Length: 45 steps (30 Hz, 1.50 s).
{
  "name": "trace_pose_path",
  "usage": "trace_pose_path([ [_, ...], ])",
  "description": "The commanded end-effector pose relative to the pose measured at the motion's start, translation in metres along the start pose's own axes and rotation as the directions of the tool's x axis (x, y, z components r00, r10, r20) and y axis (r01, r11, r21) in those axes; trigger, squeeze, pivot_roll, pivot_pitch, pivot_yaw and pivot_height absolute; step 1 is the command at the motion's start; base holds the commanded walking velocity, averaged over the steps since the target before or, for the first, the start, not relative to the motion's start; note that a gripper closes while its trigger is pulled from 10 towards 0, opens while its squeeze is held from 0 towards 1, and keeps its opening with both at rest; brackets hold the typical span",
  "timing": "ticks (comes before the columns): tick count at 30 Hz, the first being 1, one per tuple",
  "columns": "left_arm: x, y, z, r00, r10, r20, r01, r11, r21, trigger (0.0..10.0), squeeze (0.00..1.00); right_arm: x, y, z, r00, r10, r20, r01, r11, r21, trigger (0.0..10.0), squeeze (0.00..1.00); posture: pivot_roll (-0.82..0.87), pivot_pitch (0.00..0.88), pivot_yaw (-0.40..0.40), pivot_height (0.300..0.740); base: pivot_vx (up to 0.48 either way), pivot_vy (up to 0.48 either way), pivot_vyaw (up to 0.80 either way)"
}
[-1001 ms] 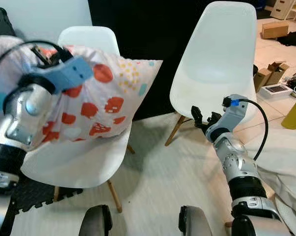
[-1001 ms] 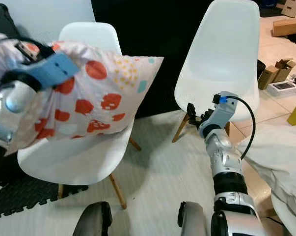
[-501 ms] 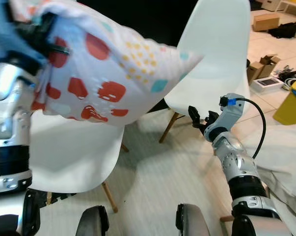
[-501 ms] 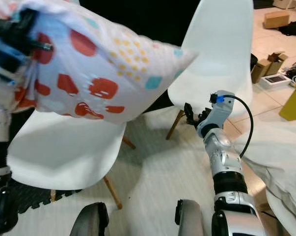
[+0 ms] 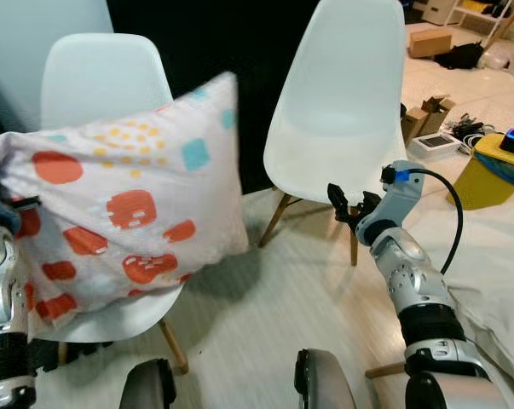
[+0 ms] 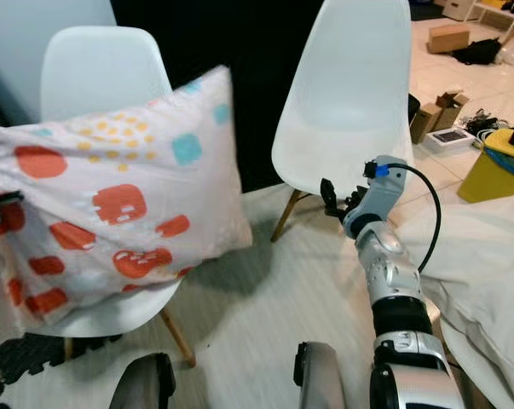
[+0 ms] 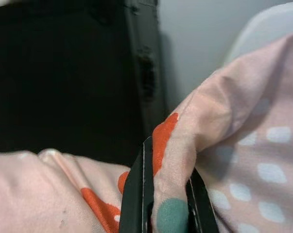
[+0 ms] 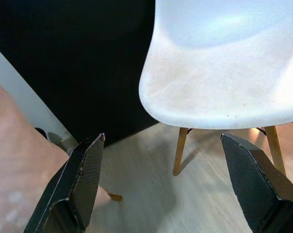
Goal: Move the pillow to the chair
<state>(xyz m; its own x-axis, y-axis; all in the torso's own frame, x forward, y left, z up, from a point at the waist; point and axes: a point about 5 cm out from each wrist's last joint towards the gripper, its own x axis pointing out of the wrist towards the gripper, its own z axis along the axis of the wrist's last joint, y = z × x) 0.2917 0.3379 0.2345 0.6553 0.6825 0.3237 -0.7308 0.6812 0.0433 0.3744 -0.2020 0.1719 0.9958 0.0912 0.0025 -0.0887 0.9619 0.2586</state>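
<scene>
The pillow [image 5: 129, 221], pale pink with orange-red patches and yellow dots, hangs over the seat of the left white chair [image 5: 95, 77]; I cannot tell whether it rests on it. My left gripper [image 7: 168, 206] is shut on a fold of the pillow's fabric at its left edge, and one black finger [image 7: 136, 194] presses the cloth. A second white chair [image 5: 342, 128] stands to the right with a bare seat [image 8: 224, 82]. In front of that chair's legs my right gripper [image 5: 346, 209] is held open, its fingers [image 8: 73, 189] spread wide with nothing between them.
A yellow bin [image 5: 491, 175] and cardboard boxes [image 5: 429, 41] sit on the tiled floor at the right. White bedding [image 5: 495, 281] lies at the lower right. A black mat [image 5: 48, 354] is under the left chair. A dark wall stands behind both chairs.
The pillow was raised high half a second ago and has come down over the left chair's seat. The camera has shifted. The right arm has held its pose.
</scene>
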Motion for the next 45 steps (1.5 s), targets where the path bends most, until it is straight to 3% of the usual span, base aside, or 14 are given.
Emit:
trace_pose_path([
  [1,0.003,0.014,0.012,0.995,0.089,0.055,-0.092,0.994,0.062,10.0,0.00,0.000,-0.001,-0.002,1.000,0.000,-0.022,-0.001,1.000,-0.007,10.0,0.00,0.03,0.128,-0.061,0.548,0.000,0.000,0.00],
  [13,0.014,-0.014,0.045,0.960,-0.056,0.273,-0.042,0.939,0.342,10.0,0.05,0.000,0.001,-0.005,1.000,0.003,-0.031,-0.004,1.000,-0.008,10.0,0.00,0.02,0.124,-0.061,0.548,0.000,0.000,0.00],
  [14,0.017,-0.018,0.053,0.944,-0.086,0.320,-0.054,0.913,0.404,10.0,0.91,0.000,0.001,-0.005,1.000,0.003,-0.031,-0.004,1.000,-0.010,10.0,0.00,0.02,0.123,-0.060,0.548,0.000,0.000,0.00],
  [15,0.021,-0.021,0.064,0.920,-0.115,0.375,-0.085,0.875,0.476,10.0,1.00,0.000,0.001,-0.005,1.000,0.003,-0.031,-0.003,1.000,-0.011,10.0,0.00,0.02,0.126,-0.062,0.548,0.000,0.000,0.00],
  [16,0.021,-0.021,0.064,0.920,-0.115,0.375,-0.085,0.875,0.476,10.0,1.00,0.000,0.001,-0.005,1.000,0.003,-0.031,-0.003,1.000,-0.011,10.0,0.00,0.02,0.126,-0.062,0.548,0.000,0.000,0.00],
  [17,0.025,-0.023,0.076,0.890,-0.138,0.434,-0.146,0.817,0.558,10.0,1.00,0.000,0.001,-0.005,1.000,0.002,-0.031,-0.002,1.000,-0.011,10.0,0.00,0.02,0.127,-0.060,0.548,0.000,0.000,0.00],
  [18,0.029,-0.021,0.089,0.853,-0.136,0.504,-0.276,0.701,0.657,10.0,1.00,-0.001,-0.001,-0.006,0.999,-0.003,-0.035,0.002,1.000,-0.012,10.0,0.00,0.02,0.131,-0.060,0.548,0.000,0.000,0.00],
  [28,0.020,-0.007,0.104,0.771,-0.112,0.627,-0.494,0.518,0.699,10.0,1.00,-0.002,-0.002,-0.006,0.999,-0.008,-0.035,0.008,1.000,-0.011,10.0,0.00,0.01,0.139,-0.065,0.548,0.000,0.000,0.00],
  [31,0.017,-0.015,0.104,0.785,-0.129,0.606,-0.428,0.596,0.680,10.0,1.00,-0.002,-0.002,-0.006,0.999,-0.008,-0.037,0.008,1.000,-0.015,10.0,0.00,0.02,0.139,-0.068,0.548,0.000,0.000,0.00],
  [35,0.010,-0.047,0.071,0.892,-0.209,0.400,-0.035,0.852,0.522,10.0,1.00,-0.001,0.000,-0.006,0.999,0.003,-0.032,-0.004,1.000,-0.005,10.0,0.00,0.02,0.141,-0.066,0.548,0.000,0.000,0.00],
  [39,0.004,-0.056,0.055,0.906,-0.270,0.325,0.083,0.869,0.489,10.0,1.00,-0.001,0.005,-0.003,0.999,0.047,-0.001,-0.047,0.999,0.019,10.0,0.00,0.02,0.146,-0.062,0.548,0.000,0.000,0.00],
  [40,0.001,-0.059,0.045,0.926,-0.276,0.256,0.154,0.899,0.410,10.0,0.20,-0.001,0.008,-0.002,0.998,0.064,0.010,-0.065,0.998,0.026,10.0,0.00,0.02,0.147,-0.058,0.553,0.000,0.000,0.00],
  [41,-0.002,-0.062,0.036,0.942,-0.283,0.182,0.220,0.927,0.305,10.0,0.00,-0.002,0.009,-0.001,0.997,0.079,0.016,-0.079,0.996,0.035,10.0,0.00,0.02,0.147,-0.058,0.558,0.000,0.000,0.00],
  [45,-0.014,-0.062,0.014,0.963,-0.265,0.051,0.255,0.955,0.149,10.0,0.00,-0.004,0.010,-0.003,0.995,0.096,0.019,-0.096,0.994,0.043,10.0,0.00,0.02,0.147,-0.055,0.577,0.000,0.000,0.00],
])
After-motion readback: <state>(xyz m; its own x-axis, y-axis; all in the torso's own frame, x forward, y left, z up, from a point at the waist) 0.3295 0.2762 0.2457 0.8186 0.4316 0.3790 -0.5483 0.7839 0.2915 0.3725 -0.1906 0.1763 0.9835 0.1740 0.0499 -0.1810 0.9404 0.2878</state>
